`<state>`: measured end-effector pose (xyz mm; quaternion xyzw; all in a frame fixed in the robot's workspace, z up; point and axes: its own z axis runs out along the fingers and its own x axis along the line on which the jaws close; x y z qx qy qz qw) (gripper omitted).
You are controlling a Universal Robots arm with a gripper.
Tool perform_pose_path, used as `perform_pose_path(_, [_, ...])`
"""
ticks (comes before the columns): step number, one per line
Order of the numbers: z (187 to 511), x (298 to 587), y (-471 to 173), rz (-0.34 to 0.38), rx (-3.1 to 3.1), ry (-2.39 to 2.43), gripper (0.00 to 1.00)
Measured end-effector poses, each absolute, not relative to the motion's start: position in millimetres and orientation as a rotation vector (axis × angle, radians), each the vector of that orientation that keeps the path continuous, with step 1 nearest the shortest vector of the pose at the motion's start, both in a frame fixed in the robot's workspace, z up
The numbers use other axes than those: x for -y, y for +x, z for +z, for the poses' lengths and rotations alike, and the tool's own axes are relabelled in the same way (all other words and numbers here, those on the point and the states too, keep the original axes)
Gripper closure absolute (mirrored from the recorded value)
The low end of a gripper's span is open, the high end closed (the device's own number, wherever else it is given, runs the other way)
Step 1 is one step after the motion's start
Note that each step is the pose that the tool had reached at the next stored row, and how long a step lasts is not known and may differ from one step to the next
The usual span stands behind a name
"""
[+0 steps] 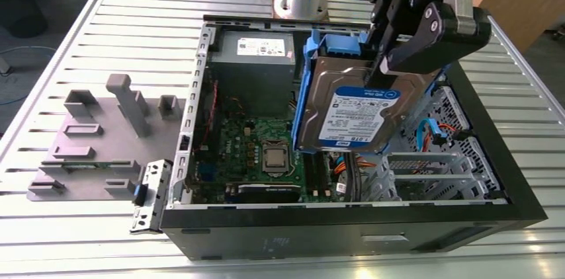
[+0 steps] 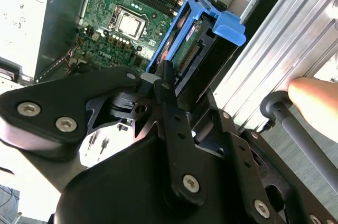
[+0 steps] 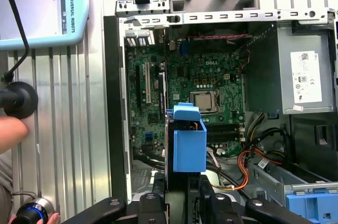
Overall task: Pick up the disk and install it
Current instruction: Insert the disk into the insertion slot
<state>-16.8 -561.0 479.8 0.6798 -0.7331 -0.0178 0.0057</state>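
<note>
The end effector is clamped on the disk, holding it tilted above the open computer case. The disk hangs over the case's motherboard.

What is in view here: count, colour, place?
disk: one, silver with blue rails, held over the open case
computer case: one, black, lying open on the table
motherboard: one, green, inside the case
power supply: one, grey, inside the case
fixture block: one, grey, exterior view's left of case
table: one, silver, under the case
person's hands: two, over the table beside the case
gripper: one, black, shut on the disk
</note>
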Motion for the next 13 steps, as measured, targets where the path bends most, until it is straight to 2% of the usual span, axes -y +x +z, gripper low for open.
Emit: perform_pose_path(13, [477.1, 561.0, -5.1, -0.056, 2.287, 2.136, 0.65])
